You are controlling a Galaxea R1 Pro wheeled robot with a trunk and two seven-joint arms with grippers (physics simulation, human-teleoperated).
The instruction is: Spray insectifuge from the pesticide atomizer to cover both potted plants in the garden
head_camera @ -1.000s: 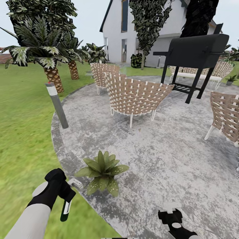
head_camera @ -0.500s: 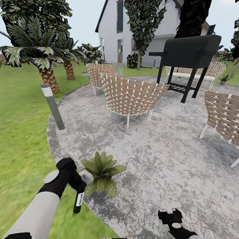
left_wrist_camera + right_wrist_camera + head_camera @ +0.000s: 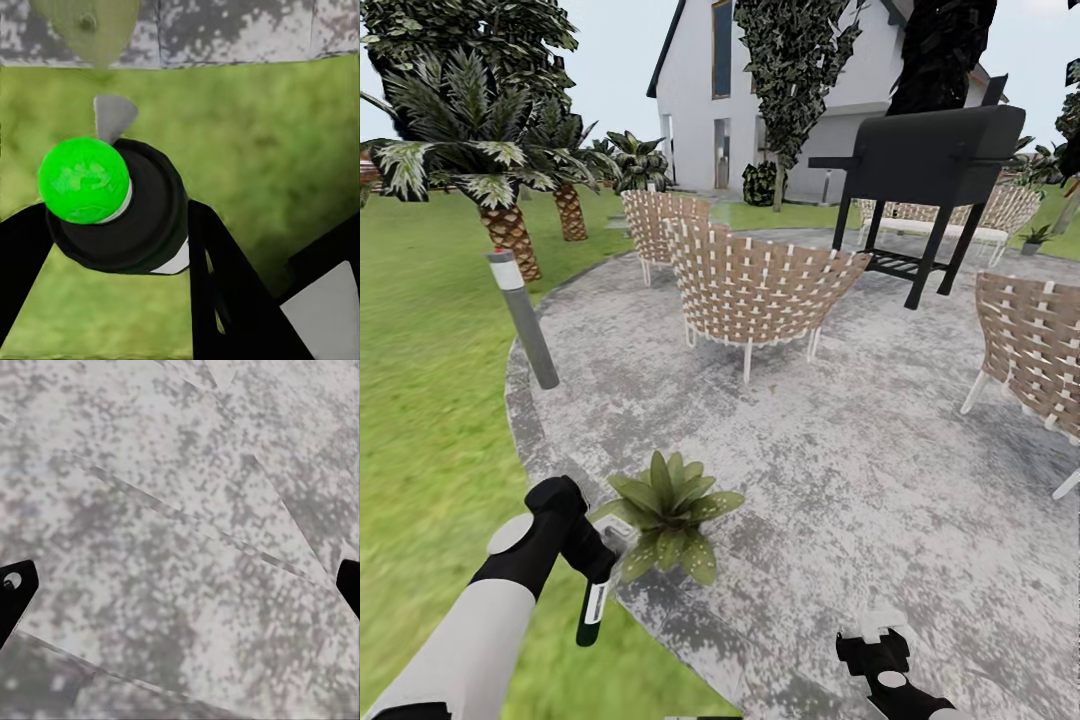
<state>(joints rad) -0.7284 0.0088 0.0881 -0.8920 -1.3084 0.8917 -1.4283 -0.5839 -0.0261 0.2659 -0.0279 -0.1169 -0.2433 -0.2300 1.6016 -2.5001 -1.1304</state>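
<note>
My left gripper (image 3: pixel 596 572), clamped on the pesticide atomizer (image 3: pixel 592 611), has swung in from over the lawn (image 3: pixel 430 440) and now hangs just beside the potted plant (image 3: pixel 668 512) at the patio (image 3: pixel 840 480) edge. I judge spraying can start. My right gripper (image 3: pixel 872 640) idles with its fingers spread, holding nothing.

I can read no words, numbers or brand marks anywhere. The bottle (image 3: pixel 593 609) held in my left gripper (image 3: pixel 598 570) carries a pale label, but whatever is printed on it is too small and blurred to make out.
</note>
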